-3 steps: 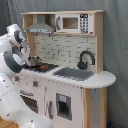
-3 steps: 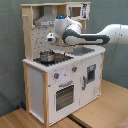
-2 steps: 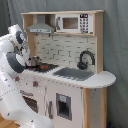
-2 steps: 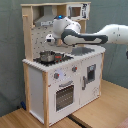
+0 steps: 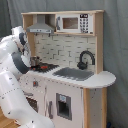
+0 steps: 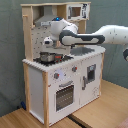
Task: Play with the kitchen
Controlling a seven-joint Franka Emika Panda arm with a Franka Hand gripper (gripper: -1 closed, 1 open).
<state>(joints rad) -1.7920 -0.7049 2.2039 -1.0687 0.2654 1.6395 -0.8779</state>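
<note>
Gripper (image 6: 49, 44) fingers likely hidden behind wrist, both exterior views.

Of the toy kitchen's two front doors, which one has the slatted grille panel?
The oven door, below the two knobs under the stovetop. The other door, under the sink, has a dark rectangular panel instead.

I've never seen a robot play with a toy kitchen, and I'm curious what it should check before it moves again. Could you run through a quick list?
1. Kitchen upright and steady: ok in both exterior views.
2. Pot sitting on the stovetop: ok in the second exterior view.
3. Arm over the counter near the pot: ok.
4. Jaws open or closed: cannot tell.
5. Faucet and sink apart from the arm: ok in the first exterior view.
6. Oven door closed: ok.
</note>
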